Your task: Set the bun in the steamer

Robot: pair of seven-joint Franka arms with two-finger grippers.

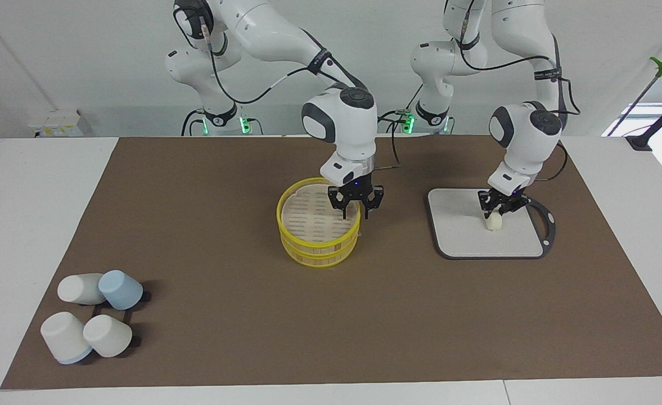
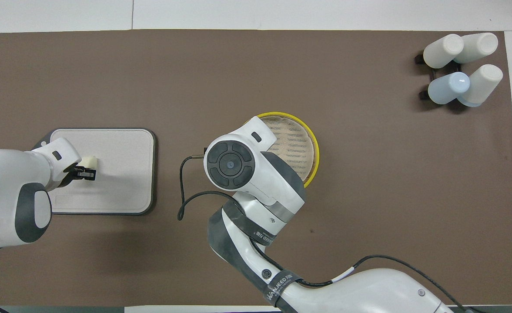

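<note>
The bun (image 1: 494, 223) is a small cream-white lump resting on the grey board (image 1: 465, 239); it also shows in the overhead view (image 2: 92, 161). My left gripper (image 1: 495, 213) is down right at the bun, its tips around the bun's top, and it shows in the overhead view (image 2: 86, 173). The steamer (image 1: 308, 247) with yellow rims stands mid-table on the brown mat; it also shows in the overhead view (image 2: 313, 148). My right gripper (image 1: 355, 212) is open, its fingers on either side of the steamer's rim toward the left arm's end. The overhead view hides it under its own hand.
Several cups (image 1: 94, 320), white and pale blue, lie on a black rack at the right arm's end, far from the robots; they also show in the overhead view (image 2: 460, 65). The board (image 2: 121, 174) lies toward the left arm's end.
</note>
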